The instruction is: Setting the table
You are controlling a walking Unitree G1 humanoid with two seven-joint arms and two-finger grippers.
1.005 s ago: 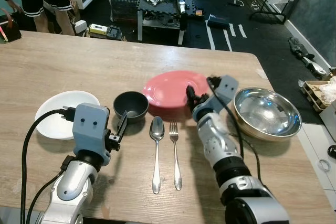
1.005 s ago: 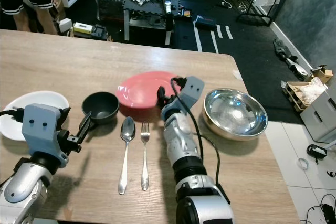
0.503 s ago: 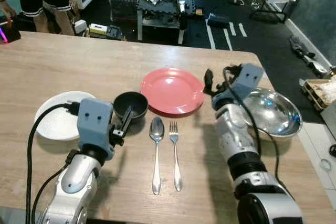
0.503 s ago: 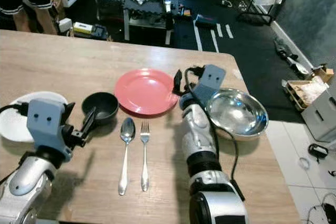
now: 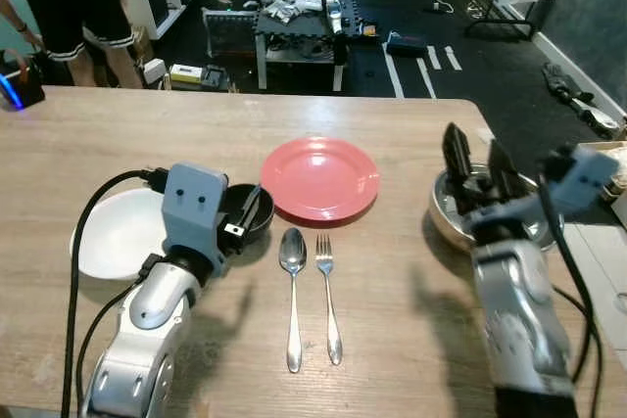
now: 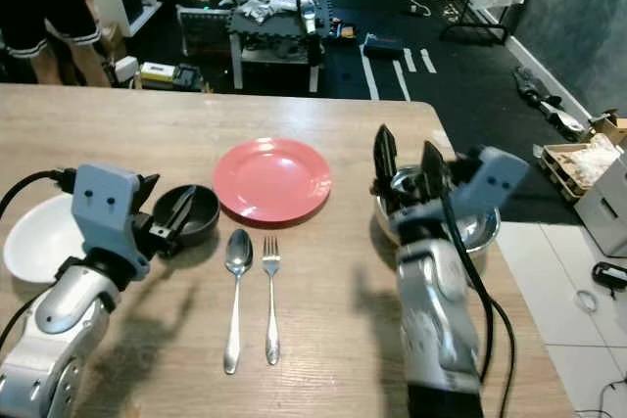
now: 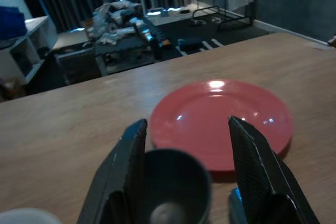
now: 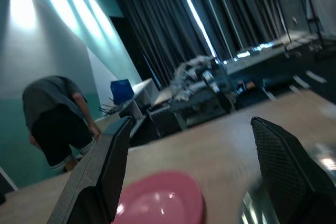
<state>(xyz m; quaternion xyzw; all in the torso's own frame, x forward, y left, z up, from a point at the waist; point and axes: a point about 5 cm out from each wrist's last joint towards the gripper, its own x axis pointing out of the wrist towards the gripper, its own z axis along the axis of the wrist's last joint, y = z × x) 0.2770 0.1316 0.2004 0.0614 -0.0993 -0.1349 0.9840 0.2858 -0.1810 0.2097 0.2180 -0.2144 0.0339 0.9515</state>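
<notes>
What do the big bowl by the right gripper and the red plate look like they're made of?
The big bowl looks like polished metal, probably stainless steel: silver with mirror-like reflections. The red plate looks like glossy plastic or glazed ceramic; its smooth surface shows soft highlights, which doesn't settle which. The right gripper hovers open over the bowl's rim.

We saw a long wooden table [image 6: 294, 340] with a round red plate [image 6: 271, 179] near its middle. Just beside it sat a small dark bowl [image 6: 188, 213], and further to our left a white bowl [image 6: 39, 247]. In front of the plate lay a silver spoon [image 6: 235, 291] and a silver fork [image 6: 271, 296], side by side and apart. Our left gripper [image 6: 176, 223] reached over the dark bowl's rim, fingers slightly parted. Our right gripper [image 6: 409, 175] stood raised above a shiny steel bowl [image 6: 478, 230], fingers spread wide. A person in black shorts [image 6: 39, 7] stood beyond the table, near a cluttered cart [image 6: 274, 7].
</notes>
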